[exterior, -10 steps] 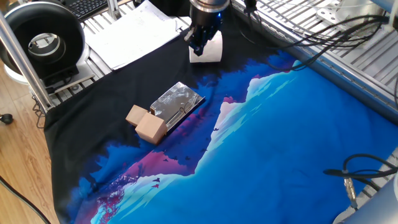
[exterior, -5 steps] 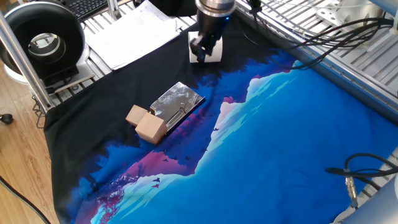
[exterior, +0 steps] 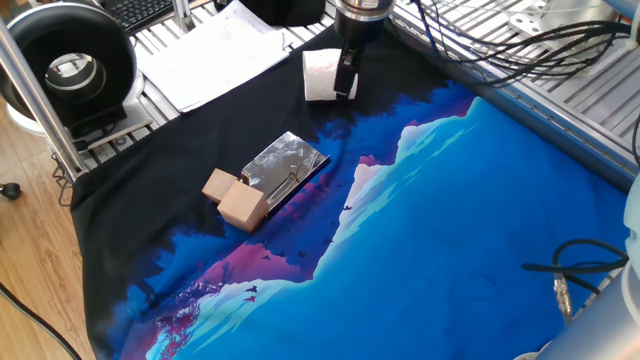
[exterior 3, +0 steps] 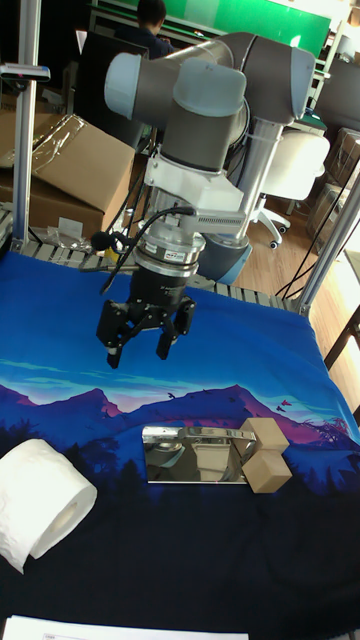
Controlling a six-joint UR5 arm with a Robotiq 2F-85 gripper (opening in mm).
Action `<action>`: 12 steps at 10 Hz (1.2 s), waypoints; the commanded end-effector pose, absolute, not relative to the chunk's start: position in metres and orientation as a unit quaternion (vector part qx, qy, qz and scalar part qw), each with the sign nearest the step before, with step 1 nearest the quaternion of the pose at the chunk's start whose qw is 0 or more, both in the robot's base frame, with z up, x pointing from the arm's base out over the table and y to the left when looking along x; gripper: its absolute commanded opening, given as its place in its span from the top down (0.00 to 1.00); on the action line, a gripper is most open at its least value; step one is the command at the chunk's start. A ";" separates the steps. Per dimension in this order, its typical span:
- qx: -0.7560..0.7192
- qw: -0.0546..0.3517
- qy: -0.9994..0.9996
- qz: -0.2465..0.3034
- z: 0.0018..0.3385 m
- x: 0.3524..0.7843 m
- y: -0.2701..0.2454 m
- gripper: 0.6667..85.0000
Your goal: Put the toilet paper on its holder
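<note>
pincer (exterior 3: 140, 337) open wide, holding nothing.
the toilet paper (exterior 3: 40, 502) lies on its side on the table (exterior: 480, 230), at 1 o'clock from the holder (exterior: 268, 178), not yet gripped.

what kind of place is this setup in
Likely a robotics lab or workshop: a grey industrial robot arm over the table, brown cardboard boxes behind it, and a white swivel office chair.

My fixed view shows a wooden floor (exterior: 25, 310) at left, beside a slotted aluminium table frame (exterior: 560, 95). A blue mountain-print cloth (exterior: 470, 230) covers the table. Behind it I note cardboard boxes (exterior 3: 70, 170), a white office chair (exterior 3: 290, 175) and a green wall panel (exterior 3: 250, 20) (a seated person's head partly in front).
</note>
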State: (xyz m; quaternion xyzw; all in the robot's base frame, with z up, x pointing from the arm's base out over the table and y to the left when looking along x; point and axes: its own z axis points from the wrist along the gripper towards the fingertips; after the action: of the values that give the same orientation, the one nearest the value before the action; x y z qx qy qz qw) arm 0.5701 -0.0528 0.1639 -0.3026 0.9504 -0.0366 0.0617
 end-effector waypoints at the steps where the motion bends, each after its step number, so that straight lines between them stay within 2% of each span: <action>1: -0.329 0.073 0.940 -0.052 0.164 0.581 -0.063 0.09; 2: -0.308 0.114 0.942 -0.071 0.169 0.604 -0.067 0.09; 4: -0.255 0.128 0.958 -0.022 0.169 0.603 -0.044 0.00; 7: -0.222 0.129 0.966 -0.043 0.170 0.606 -0.057 0.00; 8: -0.211 0.127 0.969 -0.030 0.169 0.603 -0.051 0.02; 9: -0.241 0.119 0.962 -0.058 0.169 0.603 -0.064 0.06; 12: -0.342 0.091 0.933 -0.064 0.166 0.602 -0.081 0.00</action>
State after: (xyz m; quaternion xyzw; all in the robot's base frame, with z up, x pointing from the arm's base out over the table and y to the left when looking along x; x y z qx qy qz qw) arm 0.6001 -0.0693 0.1665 -0.2880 0.9500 -0.0620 0.1034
